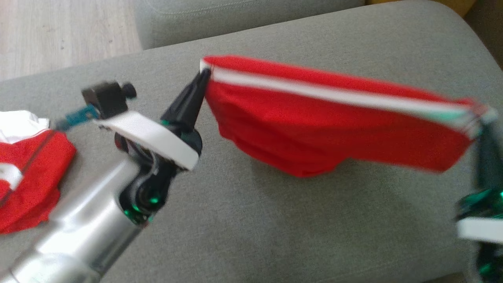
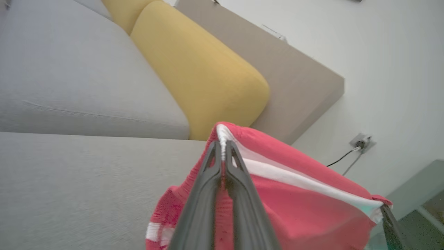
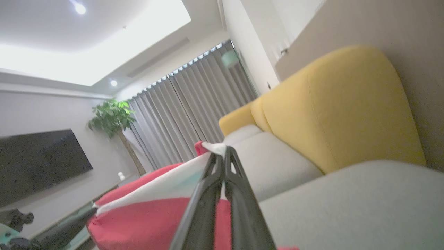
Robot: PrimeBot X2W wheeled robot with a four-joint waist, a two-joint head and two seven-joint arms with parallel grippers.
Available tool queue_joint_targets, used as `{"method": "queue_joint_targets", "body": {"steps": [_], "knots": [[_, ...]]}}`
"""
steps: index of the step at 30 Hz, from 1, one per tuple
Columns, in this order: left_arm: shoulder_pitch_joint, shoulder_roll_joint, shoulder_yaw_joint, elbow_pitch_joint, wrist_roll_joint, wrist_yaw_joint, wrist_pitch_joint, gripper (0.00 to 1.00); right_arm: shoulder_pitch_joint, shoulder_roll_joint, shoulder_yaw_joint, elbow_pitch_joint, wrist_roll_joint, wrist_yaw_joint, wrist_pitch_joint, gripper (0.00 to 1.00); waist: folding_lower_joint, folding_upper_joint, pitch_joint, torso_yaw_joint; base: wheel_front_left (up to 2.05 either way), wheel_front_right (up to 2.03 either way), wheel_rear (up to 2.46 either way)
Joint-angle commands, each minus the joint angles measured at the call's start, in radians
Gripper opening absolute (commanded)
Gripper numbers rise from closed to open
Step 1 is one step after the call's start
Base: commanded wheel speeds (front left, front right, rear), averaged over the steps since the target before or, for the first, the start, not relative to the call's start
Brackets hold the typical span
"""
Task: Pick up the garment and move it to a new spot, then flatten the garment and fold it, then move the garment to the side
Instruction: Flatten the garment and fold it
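seat cushion [image 1: 275, 228]: one, grey and broad; bare cloth both nearer than the garment and beyond it; far edge rounding off at upper right, wood floor [image 1: 59, 31] past the upper left edge.
back cushions [image 2: 201, 69]: two, yellow, side by side behind the grey seats.
garment [image 1: 334, 129]: one, red with a white band, strung between both grippers above the seat cushion; belly sagging low, contact with the cushion unclear.
other cloth [image 1: 27, 173]: one crumpled red-and-white heap at the seat's left edge, well apart from the garment.
left gripper [image 1: 204, 74]: one, clamped tight on the garment's left corner.
right gripper [image 1: 481, 122]: one, pinched closed on the right corner.
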Motion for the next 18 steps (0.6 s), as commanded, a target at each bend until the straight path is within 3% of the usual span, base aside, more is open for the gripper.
{"method": "queue_joint_targets", "body": {"steps": [1,5,10,12,14,18], "knots": [[-0.074,0.043,0.069,-0.045,-0.019,-0.007,0.003,0.0,-0.049,-0.037,-0.016,-0.065,0.019,-0.001,-0.006,0.0,0.0001,0.0,-0.004,-0.002,0.0,0.0,0.0],[-0.148,0.064,0.125,-0.153,-0.081,-0.02,0.055,0.0,-0.135,-0.084,-0.12,-0.157,0.101,-0.001,-0.006,0.0,0.0001,0.0,0.011,-0.003,0.0,0.0,0.0],[-0.334,0.065,0.108,-0.141,-0.014,-0.02,0.151,0.0,-0.36,-0.218,-0.101,-0.054,0.081,-0.001,0.003,0.0,0.0001,0.0,0.083,-0.002,0.0,0.0,0.0],[-0.43,0.042,0.088,-0.081,0.052,-0.027,0.165,0.0,-0.496,-0.244,-0.071,0.024,0.082,-0.001,0.008,0.0,0.0001,0.0,0.123,0.001,0.0,0.0,0.0],[-0.571,-0.017,0.066,0.04,0.166,-0.048,0.132,0.0,-0.708,-0.259,-0.03,0.159,0.071,-0.001,0.006,0.0,0.0001,0.0,0.183,0.003,0.0,0.0,0.0],[-0.716,-0.106,0.052,0.187,0.296,-0.096,0.007,0.0,-0.937,-0.254,-0.006,0.299,0.047,-0.001,-0.003,0.0,0.0001,0.0,0.243,0.01,0.0,0.0,0.0]]}}
